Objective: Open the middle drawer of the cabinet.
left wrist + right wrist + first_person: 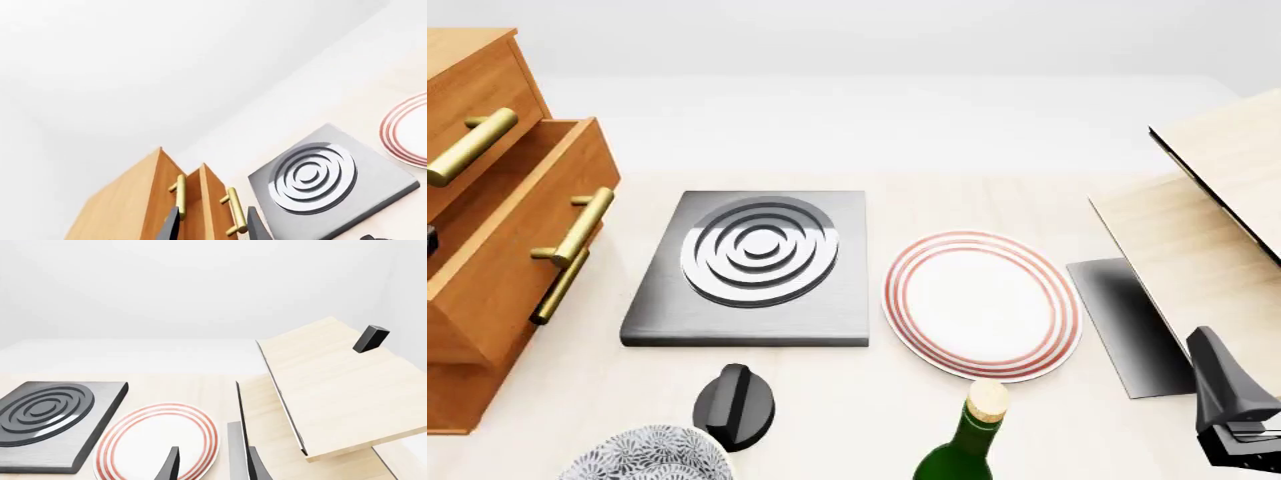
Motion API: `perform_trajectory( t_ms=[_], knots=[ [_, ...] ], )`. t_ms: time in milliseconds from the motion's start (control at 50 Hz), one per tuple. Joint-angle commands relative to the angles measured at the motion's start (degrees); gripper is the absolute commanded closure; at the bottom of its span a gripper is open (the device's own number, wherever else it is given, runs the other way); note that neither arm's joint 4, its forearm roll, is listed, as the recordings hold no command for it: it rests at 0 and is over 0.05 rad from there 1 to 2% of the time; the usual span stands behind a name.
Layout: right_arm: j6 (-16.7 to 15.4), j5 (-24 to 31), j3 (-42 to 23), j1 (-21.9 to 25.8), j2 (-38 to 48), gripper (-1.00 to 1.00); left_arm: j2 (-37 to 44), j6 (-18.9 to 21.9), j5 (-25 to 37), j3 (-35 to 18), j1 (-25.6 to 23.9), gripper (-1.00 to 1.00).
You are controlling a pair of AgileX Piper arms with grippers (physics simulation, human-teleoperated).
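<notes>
Currently the cabinet [481, 260] is standing at the left edge of the table [988, 195], and the middle drawer [521, 235] is sticking out of it, clearly forward of the top drawer [467, 95] above it. In the left wrist view the left gripper [213, 225] is showing only two dark fingertips [172, 227], which are standing apart with nothing between them; the brass handle [233, 212] of the middle drawer is lying just ahead of them, in the gap between the tips, and I cannot tell if they are touching it. The right gripper [212, 465] is hanging near the right side of the table, its fingers also spread and holding nothing. Just beyond its fingers a red-ringed plate [157, 442] is lying, and the pale plywood box [333, 390] is standing beside them with its lid tilted up. A grey burner slab [754, 265] is sitting between the cabinet and the plate.
</notes>
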Motion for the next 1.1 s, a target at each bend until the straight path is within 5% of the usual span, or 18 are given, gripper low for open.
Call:
perform_trajectory(
  t_ms=[20,500,1100],
  knots=[
    [-0.04,-0.56,0.3,-0.25,0.04,-1.0,3.75,-6.1,6.23,-7.49,0.58,-1.0],
    [-0.03,-0.55,0.3,-0.24,0.04,-1.0,12.23,-16.56,14.51,-17.32,2.04,-1.0],
    [-0.04,-0.55,0.3,-0.25,0.04,-1.0,19.38,-23.1,13.14,-16.65,6.49,-1.0]
  ],
)
